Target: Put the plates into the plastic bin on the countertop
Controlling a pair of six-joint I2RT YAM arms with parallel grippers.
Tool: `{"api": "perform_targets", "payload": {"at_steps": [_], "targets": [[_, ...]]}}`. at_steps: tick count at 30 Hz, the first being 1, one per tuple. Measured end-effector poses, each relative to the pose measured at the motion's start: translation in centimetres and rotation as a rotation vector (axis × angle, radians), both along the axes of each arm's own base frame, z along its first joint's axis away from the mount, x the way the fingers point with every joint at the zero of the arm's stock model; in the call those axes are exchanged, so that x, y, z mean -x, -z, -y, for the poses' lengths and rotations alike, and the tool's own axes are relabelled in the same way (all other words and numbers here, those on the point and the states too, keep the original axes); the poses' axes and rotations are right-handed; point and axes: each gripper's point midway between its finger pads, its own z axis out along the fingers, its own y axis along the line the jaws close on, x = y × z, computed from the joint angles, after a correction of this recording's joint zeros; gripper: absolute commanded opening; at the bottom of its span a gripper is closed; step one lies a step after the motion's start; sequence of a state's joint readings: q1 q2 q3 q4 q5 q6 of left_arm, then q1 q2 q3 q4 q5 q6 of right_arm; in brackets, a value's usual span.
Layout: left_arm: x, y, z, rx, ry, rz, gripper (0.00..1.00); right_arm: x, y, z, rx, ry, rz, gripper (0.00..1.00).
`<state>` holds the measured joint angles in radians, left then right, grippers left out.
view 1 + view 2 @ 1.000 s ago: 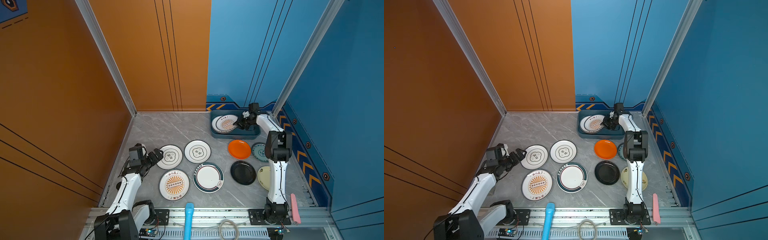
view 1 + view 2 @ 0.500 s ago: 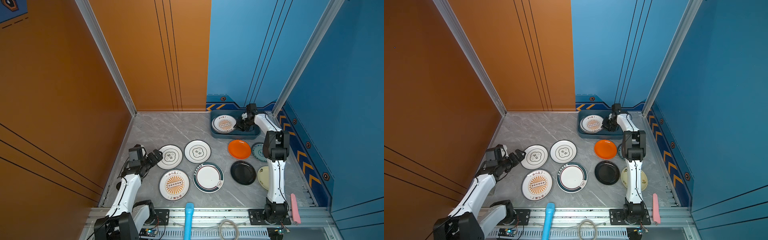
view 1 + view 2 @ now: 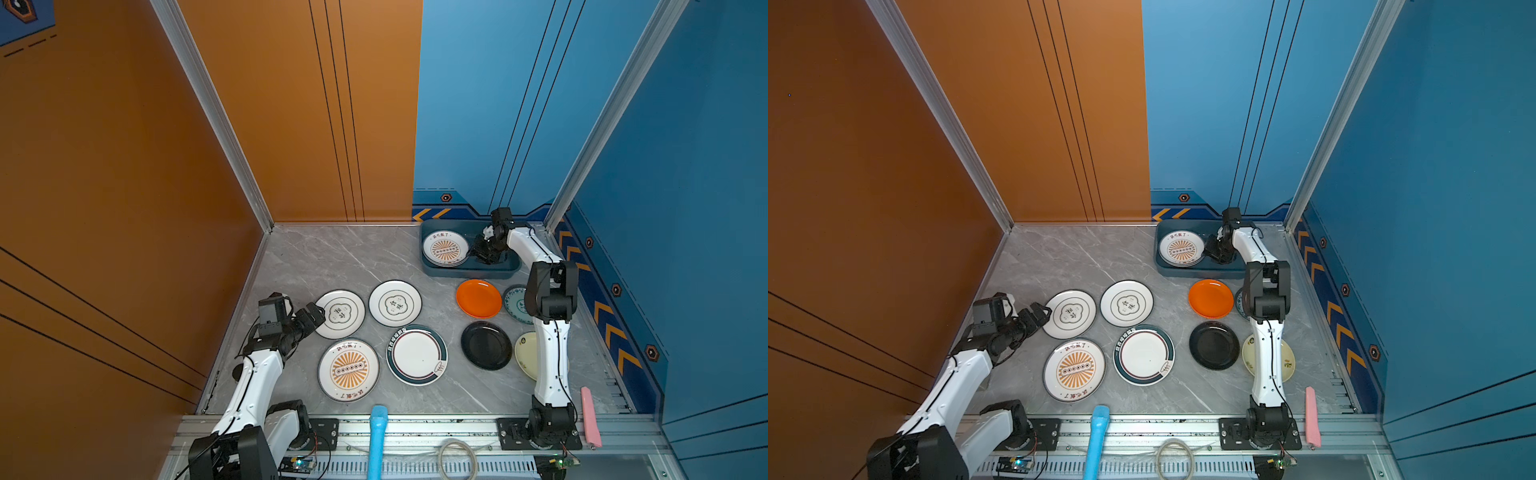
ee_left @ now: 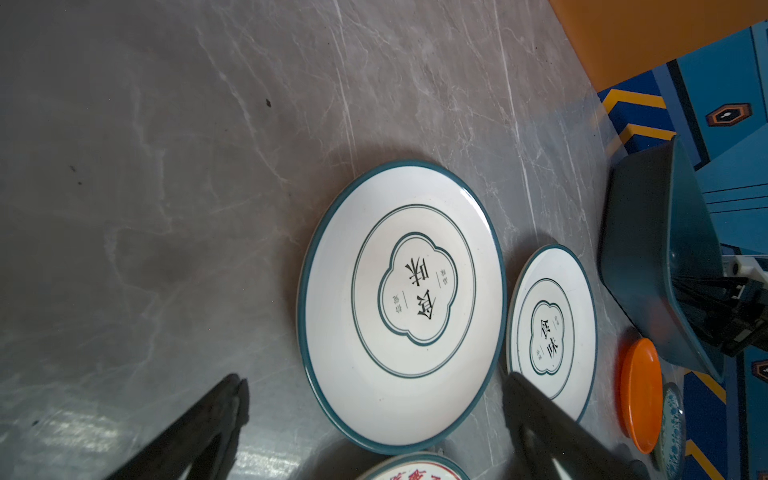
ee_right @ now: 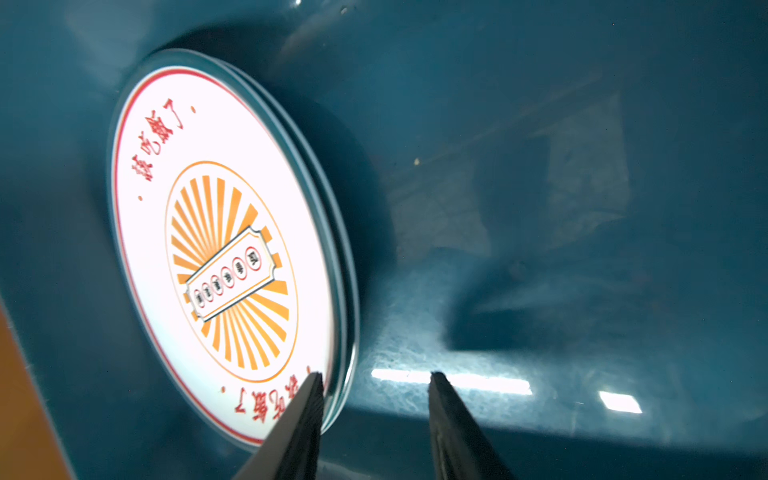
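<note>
My left gripper (image 4: pixel 374 379) stands wide open, the nearest cloud plate (image 4: pixel 401 307) flat on the table (image 4: pixel 166 166) straight ahead. My right gripper (image 5: pixel 376 374), parted and empty, straddles the rim of the sunburst plate (image 5: pixel 224 249) in the bin (image 5: pixel 540 166).

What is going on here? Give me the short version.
The job: plates go from the countertop into the bin. The right end effector is down inside the bin, jaws apart at the rim of a sunburst plate that lies flat on at least one other plate there. The left end effector is open at the edge of a cloud-pattern plate, not closed on it. Eight plates lie on the countertop.
</note>
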<state>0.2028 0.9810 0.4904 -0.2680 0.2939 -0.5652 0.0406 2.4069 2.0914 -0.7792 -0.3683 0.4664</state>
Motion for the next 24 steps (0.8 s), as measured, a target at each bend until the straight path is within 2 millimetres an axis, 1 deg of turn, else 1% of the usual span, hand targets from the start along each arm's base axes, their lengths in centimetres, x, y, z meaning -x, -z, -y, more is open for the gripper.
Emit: {"api": "perform_targets", "payload": {"at_steps": [2,4,6,7,8,10,11,13,15,16,19,20,22,24], "targets": [[0.0,0.0,0.0,0.000,0.000,0.000,0.96,0.0,-0.7,0.1,0.027,0.000,0.014,0.48],[0.0,0.2,0.0,0.001,0.000,-0.003,0.94,0.0,-2.4,-0.2,0.051,-0.004,0.045,0.48],[0.1,0.7,0.0,0.006,-0.001,-0.014,0.93,0.3,-5.0,-0.8,0.060,-0.014,0.090,0.48],[0.2,1.1,0.1,0.009,-0.003,-0.027,0.92,0.5,-6.7,-1.2,0.062,-0.023,0.119,0.48],[0.2,1.5,0.1,0.012,-0.002,-0.036,0.92,0.9,-8.5,-1.7,0.060,-0.034,0.152,0.48],[0.3,2.1,0.1,0.018,-0.003,-0.052,0.91,1.9,-11.4,-2.8,0.048,-0.053,0.211,0.48],[0.4,2.5,0.2,0.021,-0.003,-0.062,0.91,2.5,-12.8,-3.5,0.035,-0.068,0.239,0.48],[0.4,2.9,0.2,0.024,-0.004,-0.071,0.91,3.7,-14.4,-4.7,0.003,-0.094,0.275,0.48],[0.3,3.0,0.1,0.025,-0.006,-0.067,0.90,4.9,-14.9,-5.9,-0.033,-0.116,0.291,0.48],[0.1,3.0,0.1,0.025,-0.007,-0.061,0.89,5.5,-14.5,-6.5,-0.047,-0.127,0.288,0.48],[-0.3,3.1,0.0,0.027,-0.012,-0.051,0.87,7.1,-12.5,-8.0,-0.083,-0.153,0.247,0.48],[-0.5,3.2,0.0,0.029,-0.014,-0.049,0.84,7.6,-11.7,-8.5,-0.094,-0.160,0.230,0.48],[-0.8,3.5,-0.1,0.036,-0.021,-0.052,0.81,8.5,-10.2,-9.7,-0.119,-0.179,0.201,0.48],[-1.1,4.0,-0.1,0.043,-0.026,-0.058,0.80,9.3,-9.3,-10.8,-0.139,-0.196,0.179,0.48]]}}
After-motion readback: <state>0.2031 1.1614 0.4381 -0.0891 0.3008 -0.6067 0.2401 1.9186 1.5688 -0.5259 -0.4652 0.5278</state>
